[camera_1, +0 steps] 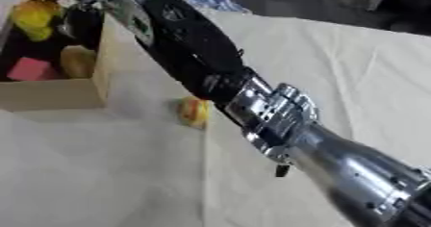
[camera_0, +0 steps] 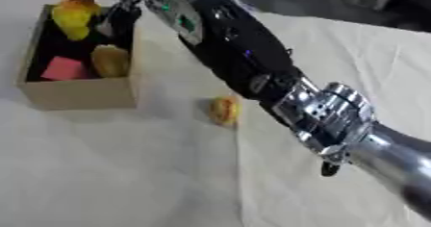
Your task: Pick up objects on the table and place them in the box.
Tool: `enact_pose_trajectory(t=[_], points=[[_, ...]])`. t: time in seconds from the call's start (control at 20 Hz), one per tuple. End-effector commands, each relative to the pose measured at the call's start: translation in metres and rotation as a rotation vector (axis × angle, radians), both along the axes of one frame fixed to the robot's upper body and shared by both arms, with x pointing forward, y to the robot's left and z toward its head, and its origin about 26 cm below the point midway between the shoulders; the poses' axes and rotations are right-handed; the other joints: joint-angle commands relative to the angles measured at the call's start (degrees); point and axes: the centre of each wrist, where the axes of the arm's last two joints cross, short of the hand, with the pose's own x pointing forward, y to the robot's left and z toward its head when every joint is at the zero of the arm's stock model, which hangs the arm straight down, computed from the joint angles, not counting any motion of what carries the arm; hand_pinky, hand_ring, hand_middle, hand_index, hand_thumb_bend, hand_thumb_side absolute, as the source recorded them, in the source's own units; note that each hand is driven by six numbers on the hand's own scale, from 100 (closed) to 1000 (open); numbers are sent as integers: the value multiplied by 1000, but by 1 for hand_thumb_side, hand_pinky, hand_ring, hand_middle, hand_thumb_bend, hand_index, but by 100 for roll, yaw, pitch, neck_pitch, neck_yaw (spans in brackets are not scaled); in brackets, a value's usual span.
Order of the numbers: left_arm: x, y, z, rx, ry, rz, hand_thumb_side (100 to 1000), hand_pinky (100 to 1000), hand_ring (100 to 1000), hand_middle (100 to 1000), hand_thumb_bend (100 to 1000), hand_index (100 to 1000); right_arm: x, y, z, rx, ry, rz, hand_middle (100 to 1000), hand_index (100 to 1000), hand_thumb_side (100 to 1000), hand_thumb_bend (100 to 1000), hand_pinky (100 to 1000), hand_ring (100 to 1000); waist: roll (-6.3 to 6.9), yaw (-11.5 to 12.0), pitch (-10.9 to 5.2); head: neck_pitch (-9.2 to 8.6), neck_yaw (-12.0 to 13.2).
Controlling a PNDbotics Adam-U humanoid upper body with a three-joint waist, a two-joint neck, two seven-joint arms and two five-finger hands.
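The right hand (camera_0: 118, 7) reached over the cardboard box (camera_0: 80, 94), but whether its fingers were spread or curled could not be told. No writing was readable. Its black and silver arm (camera_0: 252, 72) crossed the white table (camera_0: 126, 173). In the box lay a yellow object (camera_0: 71, 17), a pink block (camera_0: 65, 69) and an orange-yellow object (camera_0: 110, 60). A small yellow-orange object (camera_0: 224, 110) sat on the table beside the box, close to the arm.

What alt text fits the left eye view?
The robot's right arm stretches from the lower right across the white table to a cardboard box holding yellow, orange and pink objects; its hand is hard to make out. A yellow-orange object lies outside the box.
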Motion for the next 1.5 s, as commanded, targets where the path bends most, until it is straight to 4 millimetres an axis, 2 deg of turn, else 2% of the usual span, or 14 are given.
enact_pose_trajectory(t=[0.05, 0.15, 0.2, 0.25, 0.35, 0.6, 0.75, 1.1, 1.2, 1.25, 1.3, 1.4, 1.45, 1.5], points=[[-10, 6, 19, 5, -49, 9, 809, 826, 784, 775, 653, 908, 0, 1, 5, -21, -25, 1, 546, 694, 100, 102, 843, 747, 63, 17, -85, -67, -19], [-9, 7, 18, 3, -49, 11, 808, 825, 784, 775, 653, 908, 2, 1, 3, -32, -23, -6, 647, 767, 102, 163, 859, 789, 55, 4, -70, -59, -8], [-9, 7, 18, 1, -49, 10, 808, 825, 784, 775, 653, 908, 2, 0, 2, -40, -20, -6, 757, 835, 293, 174, 877, 850, 50, -4, -64, -57, -3], [-9, 7, 18, 1, -48, 10, 808, 825, 784, 775, 652, 908, 2, 0, 1, -49, -17, -7, 850, 895, 400, 180, 902, 920, 47, -10, -59, -54, 2], [-9, 7, 17, 1, -46, 11, 809, 825, 784, 775, 652, 908, 2, -2, 3, -56, -20, -11, 891, 921, 416, 185, 915, 953, 42, -23, -53, -39, 16], [-7, 8, 13, 3, -38, 15, 808, 824, 783, 774, 650, 907, 0, -6, 13, -13, -61, -20, 860, 900, 360, 163, 905, 925, 56, -88, -75, 3, 52], [-7, 10, 11, 2, -34, 22, 807, 824, 783, 773, 648, 907, -5, -14, 26, 30, -101, -17, 842, 888, 346, 134, 903, 913, 77, -159, -126, 35, 115], [-8, 21, 4, 3, -15, 59, 806, 822, 779, 768, 655, 903, -30, -74, 66, 128, -163, -61, 821, 877, 351, 105, 901, 897, 80, -525, -276, 152, 450], [-7, 24, 1, 6, -5, 71, 806, 821, 779, 768, 657, 902, -38, -91, 70, 145, -155, -86, 820, 876, 355, 112, 901, 897, 86, -647, -303, 189, 558], [-7, 25, -1, 6, -2, 76, 793, 821, 778, 767, 680, 902, -41, -98, 70, 149, -149, -96, 818, 875, 305, 123, 901, 896, 94, -705, -312, 207, 603], [-7, 26, -2, 7, 3, 80, 807, 821, 778, 767, 657, 902, -44, -104, 69, 152, -142, -105, 818, 875, 362, 109, 900, 894, 104, -761, -319, 226, 647], [-7, 29, -5, 9, 12, 89, 807, 820, 778, 767, 657, 902, -51, -114, 65, 142, -127, -112, 820, 873, 368, 125, 899, 895, 124, -866, -328, 249, 739], [-7, 29, -6, 9, 15, 92, 797, 820, 778, 767, 681, 902, -55, -117, 63, 132, -121, -111, 818, 872, 339, 172, 899, 894, 133, -909, -330, 257, 779], [-6, 30, -7, 9, 17, 93, 808, 820, 778, 767, 657, 902, -59, -119, 61, 123, -116, -106, 816, 871, 372, 133, 898, 892, 140, -944, -330, 262, 810]])
